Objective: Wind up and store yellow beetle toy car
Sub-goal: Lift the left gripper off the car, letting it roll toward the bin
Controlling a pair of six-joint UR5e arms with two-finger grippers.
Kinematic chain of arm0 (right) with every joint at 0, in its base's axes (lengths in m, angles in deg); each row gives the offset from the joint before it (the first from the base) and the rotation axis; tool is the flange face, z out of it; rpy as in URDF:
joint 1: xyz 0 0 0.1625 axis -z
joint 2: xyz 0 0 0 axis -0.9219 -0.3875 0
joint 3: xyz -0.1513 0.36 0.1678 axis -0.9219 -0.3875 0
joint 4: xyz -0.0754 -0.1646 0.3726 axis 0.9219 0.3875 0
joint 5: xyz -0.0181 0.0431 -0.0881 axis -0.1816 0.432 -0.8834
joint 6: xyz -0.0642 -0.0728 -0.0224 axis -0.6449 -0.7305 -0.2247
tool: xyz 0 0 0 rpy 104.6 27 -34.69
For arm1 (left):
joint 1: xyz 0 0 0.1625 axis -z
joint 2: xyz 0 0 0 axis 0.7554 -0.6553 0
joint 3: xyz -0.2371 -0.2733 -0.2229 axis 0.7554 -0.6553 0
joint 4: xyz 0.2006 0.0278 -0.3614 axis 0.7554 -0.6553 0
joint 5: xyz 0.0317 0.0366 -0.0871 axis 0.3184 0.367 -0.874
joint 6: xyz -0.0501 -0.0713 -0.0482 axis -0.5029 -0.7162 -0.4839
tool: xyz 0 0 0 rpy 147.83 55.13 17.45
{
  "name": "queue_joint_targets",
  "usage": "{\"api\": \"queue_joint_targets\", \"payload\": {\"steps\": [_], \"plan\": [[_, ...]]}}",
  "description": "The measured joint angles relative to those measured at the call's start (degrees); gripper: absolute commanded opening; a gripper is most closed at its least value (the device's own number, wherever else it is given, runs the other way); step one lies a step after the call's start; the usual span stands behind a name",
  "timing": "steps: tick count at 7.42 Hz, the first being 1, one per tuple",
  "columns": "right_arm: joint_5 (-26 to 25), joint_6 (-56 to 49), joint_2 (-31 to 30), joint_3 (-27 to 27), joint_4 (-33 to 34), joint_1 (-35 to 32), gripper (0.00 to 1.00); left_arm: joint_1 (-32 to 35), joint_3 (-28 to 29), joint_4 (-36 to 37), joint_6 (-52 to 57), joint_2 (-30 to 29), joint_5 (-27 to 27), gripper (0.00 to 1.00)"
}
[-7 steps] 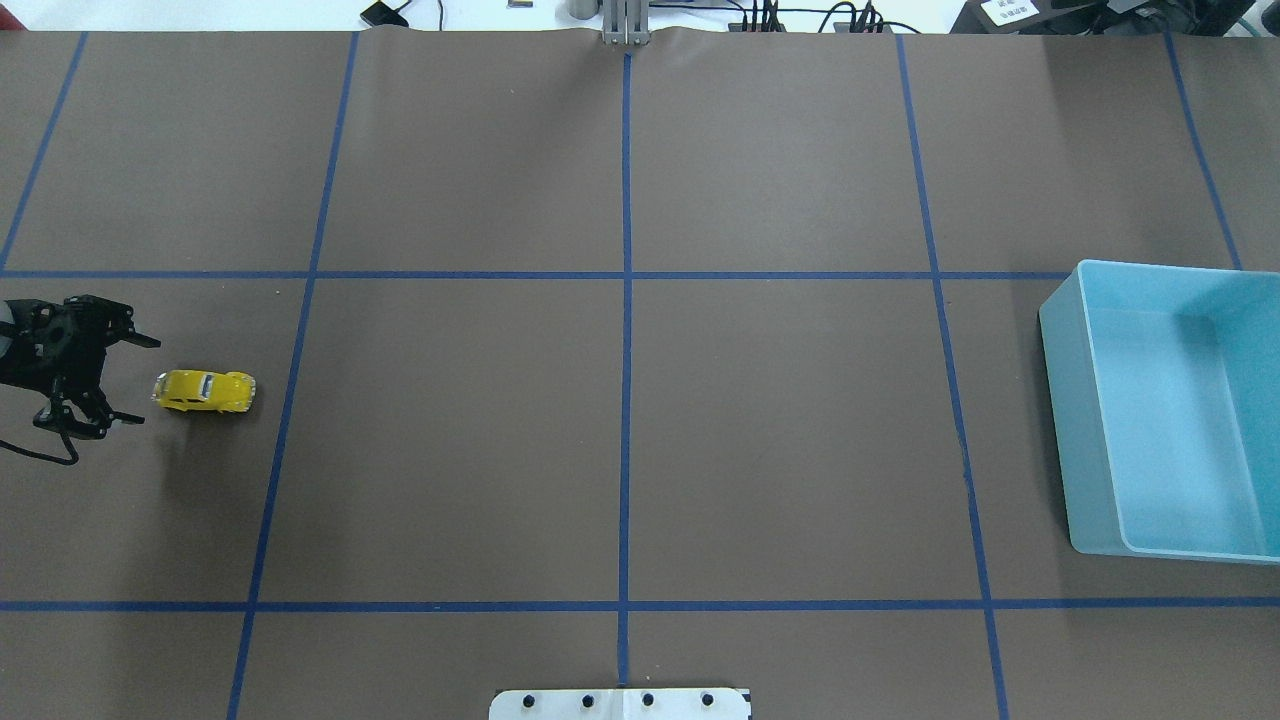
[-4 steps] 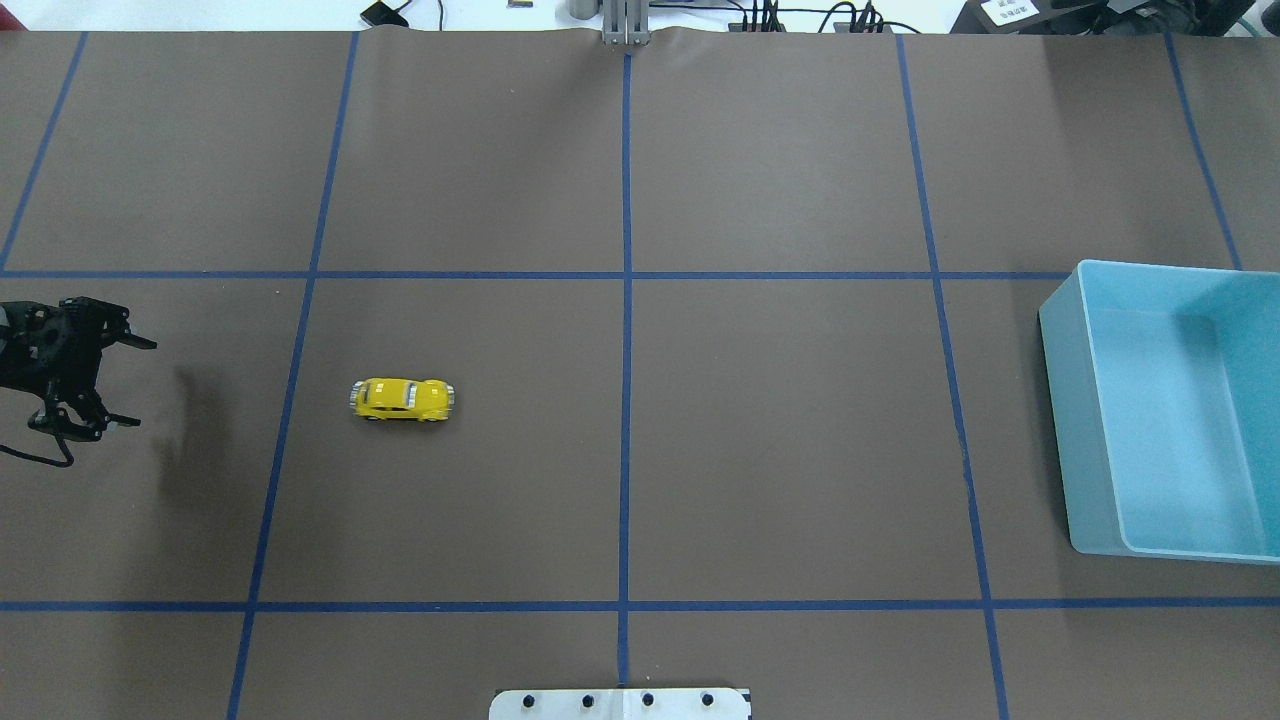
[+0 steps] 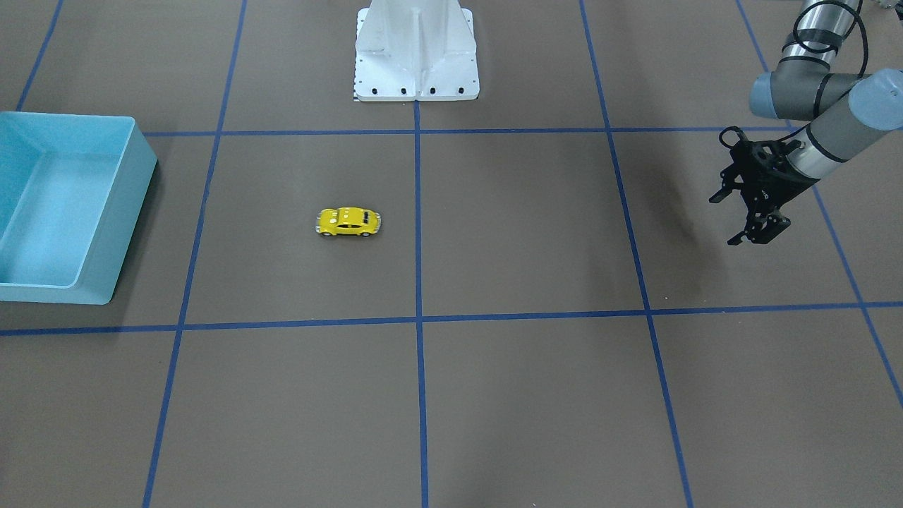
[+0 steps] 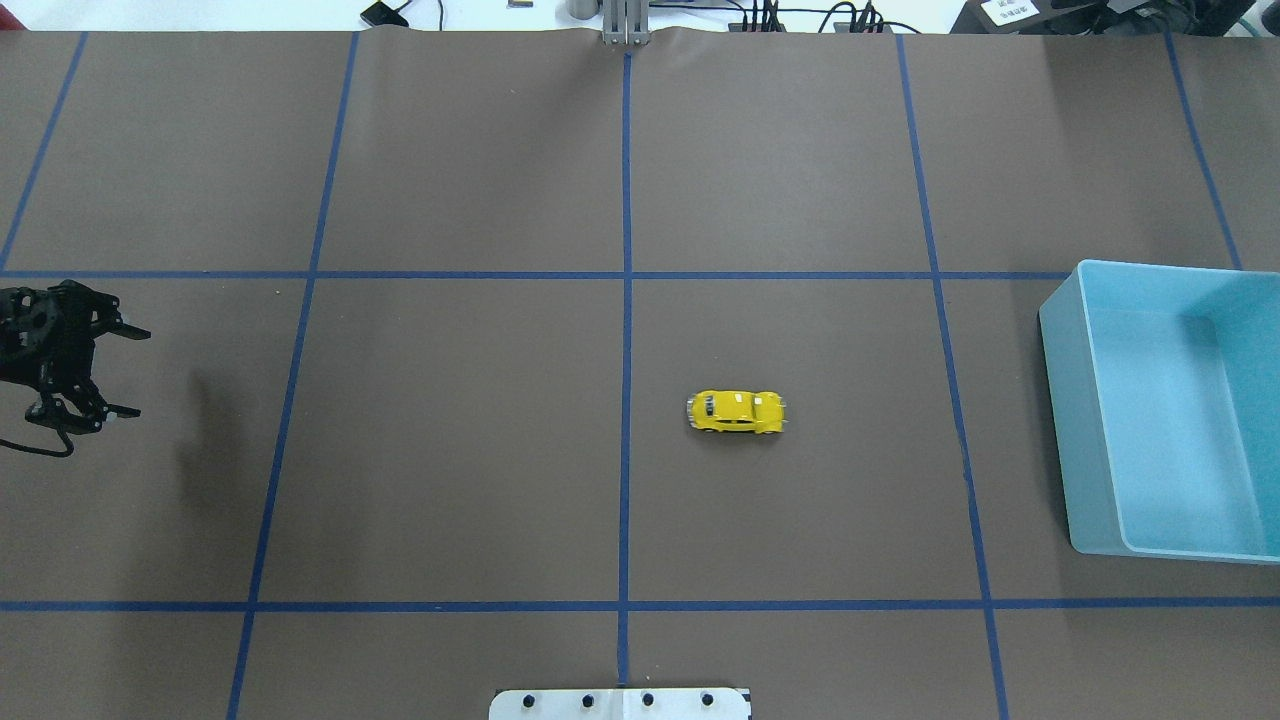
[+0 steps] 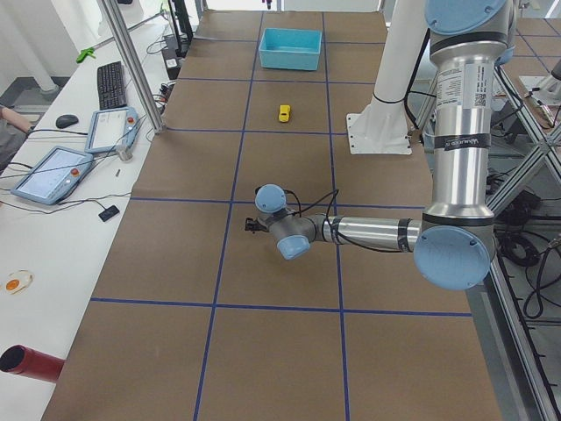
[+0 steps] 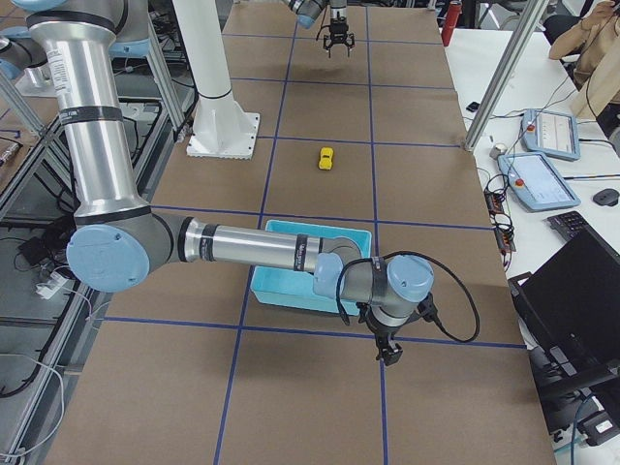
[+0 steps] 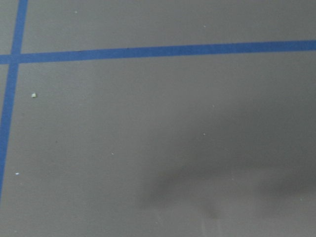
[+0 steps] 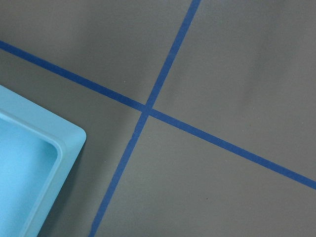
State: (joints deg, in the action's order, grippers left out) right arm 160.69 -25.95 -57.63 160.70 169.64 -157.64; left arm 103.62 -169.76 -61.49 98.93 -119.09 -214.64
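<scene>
The yellow beetle toy car point(image 4: 737, 412) stands on its wheels on the brown table, just right of the centre tape line, and nothing touches it. It also shows in the front view point(image 3: 348, 221) and small in both side views point(image 5: 284, 112) point(image 6: 326, 158). My left gripper point(image 4: 143, 372) is open and empty at the far left edge, far from the car, and also shows in the front view point(image 3: 723, 221). My right gripper point(image 6: 389, 356) shows only in the right side view, beyond the bin's outer corner. I cannot tell whether it is open or shut.
A light blue empty bin point(image 4: 1075, 430) stands at the table's right edge, to the right of the car; its corner shows in the right wrist view point(image 8: 54, 163). The white robot base point(image 3: 416, 56) is at the table's near middle. Blue tape lines grid the paper.
The car has rolled right, from beside my left gripper across the centre line toward the bin. My left gripper has stayed in about the same place, still open.
</scene>
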Motion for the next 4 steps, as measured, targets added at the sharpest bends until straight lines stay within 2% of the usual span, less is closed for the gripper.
{"api": "queue_joint_targets", "payload": {"steps": [4], "plan": [[0.11, -0.09, -0.99, -0.15, -2.96, 0.0, 1.0, 3.2, -2.25, 0.61, -17.15, 1.26, 0.12, 1.0]]}}
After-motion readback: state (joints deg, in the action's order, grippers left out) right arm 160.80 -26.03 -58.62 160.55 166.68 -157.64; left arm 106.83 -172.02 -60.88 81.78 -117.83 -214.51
